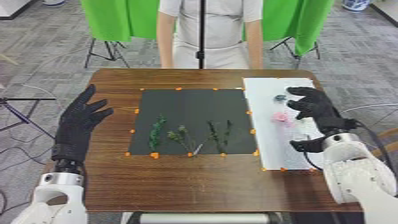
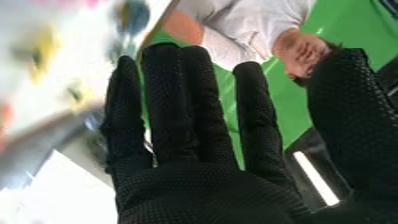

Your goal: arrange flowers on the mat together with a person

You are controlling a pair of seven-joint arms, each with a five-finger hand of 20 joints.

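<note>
Head view first: the dark mat (image 1: 191,107) has greenery along its lower part, a leafy stem (image 1: 156,132) at left, a bushier sprig (image 1: 183,137) near the middle and thin stems (image 1: 220,134) right of that. The pink flower (image 1: 282,117) and a bluish one (image 1: 281,98) lie on the white sheet (image 1: 275,150) at the right of the frame. So I'd call it partly done: greens laid out, blooms left to bring over (assuming they're all meant to go on). Right hand (image 1: 311,106) is over the sheet by the flowers, nothing gripped that I can see. Left hand (image 1: 78,122), left of the frame, has its fingers loosely spread, holding nothing.

Right wrist view: that right hand has its fingers straight with gaps between, thumb apart. Some yellow stuff (image 2: 43,47) sits upper left, too blurry to name.
</note>
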